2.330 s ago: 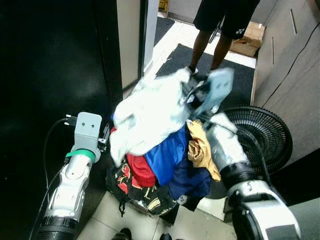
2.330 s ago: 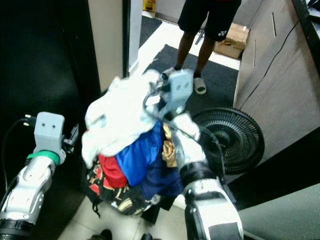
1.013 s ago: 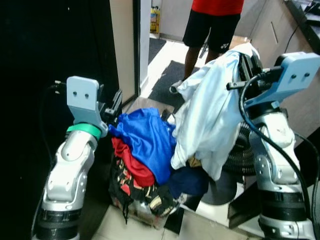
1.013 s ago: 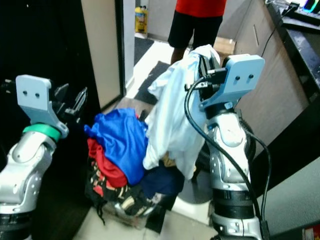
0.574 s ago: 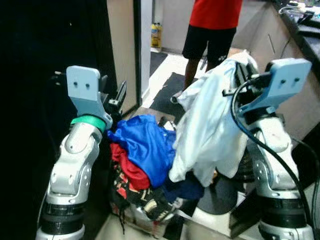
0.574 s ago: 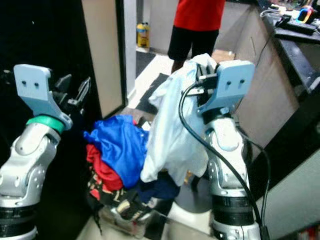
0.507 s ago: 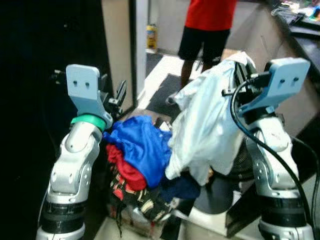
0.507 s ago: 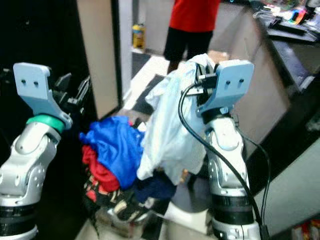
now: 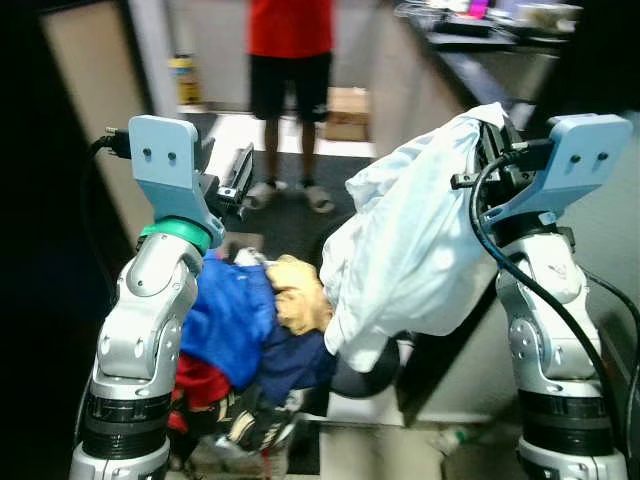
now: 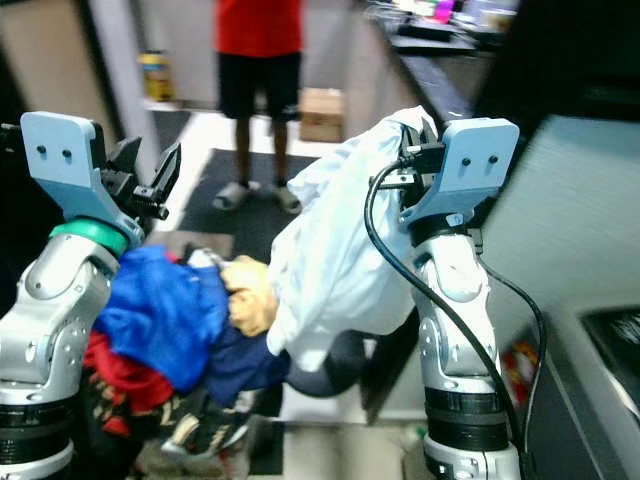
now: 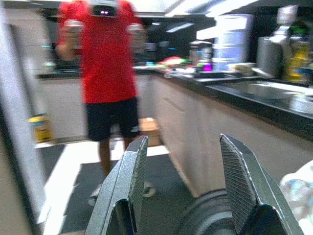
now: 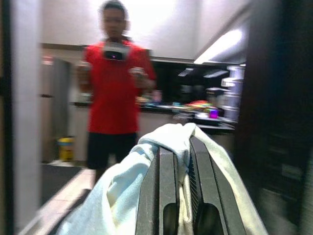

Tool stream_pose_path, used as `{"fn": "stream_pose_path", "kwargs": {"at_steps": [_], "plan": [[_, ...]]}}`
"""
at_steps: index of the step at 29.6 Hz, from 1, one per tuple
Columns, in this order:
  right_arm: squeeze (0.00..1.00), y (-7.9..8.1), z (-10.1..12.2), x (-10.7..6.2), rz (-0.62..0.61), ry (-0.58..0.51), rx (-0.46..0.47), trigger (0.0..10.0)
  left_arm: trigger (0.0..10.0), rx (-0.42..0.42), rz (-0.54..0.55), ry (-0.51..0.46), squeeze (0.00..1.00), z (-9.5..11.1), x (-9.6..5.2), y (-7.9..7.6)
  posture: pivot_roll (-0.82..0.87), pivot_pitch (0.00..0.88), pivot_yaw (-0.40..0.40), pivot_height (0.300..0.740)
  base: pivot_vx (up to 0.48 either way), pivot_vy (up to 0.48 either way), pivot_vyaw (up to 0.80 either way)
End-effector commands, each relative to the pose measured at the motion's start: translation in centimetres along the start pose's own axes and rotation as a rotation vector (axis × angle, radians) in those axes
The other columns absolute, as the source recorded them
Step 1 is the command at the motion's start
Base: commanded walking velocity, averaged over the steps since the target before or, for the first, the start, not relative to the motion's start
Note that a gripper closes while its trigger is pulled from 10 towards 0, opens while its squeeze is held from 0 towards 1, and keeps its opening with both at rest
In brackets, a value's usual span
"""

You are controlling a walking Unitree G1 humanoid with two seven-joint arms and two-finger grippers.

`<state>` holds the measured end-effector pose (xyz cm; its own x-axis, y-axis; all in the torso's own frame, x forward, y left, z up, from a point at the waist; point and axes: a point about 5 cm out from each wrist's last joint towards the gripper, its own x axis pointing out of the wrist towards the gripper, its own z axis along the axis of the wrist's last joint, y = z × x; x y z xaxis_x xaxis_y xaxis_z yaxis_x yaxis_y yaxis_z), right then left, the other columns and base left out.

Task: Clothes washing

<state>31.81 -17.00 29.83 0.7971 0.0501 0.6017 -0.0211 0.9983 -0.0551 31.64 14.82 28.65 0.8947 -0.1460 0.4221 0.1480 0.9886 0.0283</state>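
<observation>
Below, a heap of clothes (image 9: 240, 330) lies between the arms. Higher, the right tool (image 12: 182, 161) pinches a white garment (image 9: 410, 250) hanging beside the heap; the left tool (image 11: 178, 166) gapes wide, holding nothing. Beyond stands a person (image 9: 290, 60).

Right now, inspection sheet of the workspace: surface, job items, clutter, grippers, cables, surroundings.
Surface: tiled floor; dark mat further ahead.
Job's things: white garment hanging from the right gripper; pile of clothes below, blue, red, yellow and patterned pieces.
Clutter: cardboard box and yellow container on the floor beyond; a black fan under the garment, partly hidden.
Grippers: right gripper raised, fingers shut on the white garment; left gripper raised, fingers open, holding nothing.
Cables: black cable looping beside the right wrist.
Surroundings: person in red shirt and black shorts standing ahead; dark kitchen counter alongside.
</observation>
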Motion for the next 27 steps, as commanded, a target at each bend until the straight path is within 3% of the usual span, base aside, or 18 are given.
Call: {"fn": "stream_pose_path", "kwargs": {"at_steps": [1,16,19,27], "plan": [[0.0,-0.09,0.58,0.15,-0.011,-0.025,0.016,10.0,10.0,-0.002,-0.008,0.003,0.0,0.17,-0.02,-0.01,0.05,0.0,0.026,0.74,0.0,0.0,-0.8],[0.0,-0.06,1.01,0.49,-0.041,-0.046,0.063,10.0,10.0,0.007,-0.011,0.001,0.0,0.56,0.21,0.32,0.05,0.0,0.041,0.74,0.0,0.0,-0.8],[0.0,-0.03,1.0,0.51,-0.039,-0.045,0.056,10.0,10.0,0.008,-0.012,0.002,0.0,0.54,0.23,0.32,0.05,0.0,0.043,0.74,0.0,0.0,0.0],[0.0,-0.19,0.82,0.61,-0.049,-0.034,0.067,10.0,10.0,0.009,-0.015,0.005,0.0,0.51,0.28,0.23,0.05,0.0,0.042,0.74,0.0,0.0,-0.8]]}}
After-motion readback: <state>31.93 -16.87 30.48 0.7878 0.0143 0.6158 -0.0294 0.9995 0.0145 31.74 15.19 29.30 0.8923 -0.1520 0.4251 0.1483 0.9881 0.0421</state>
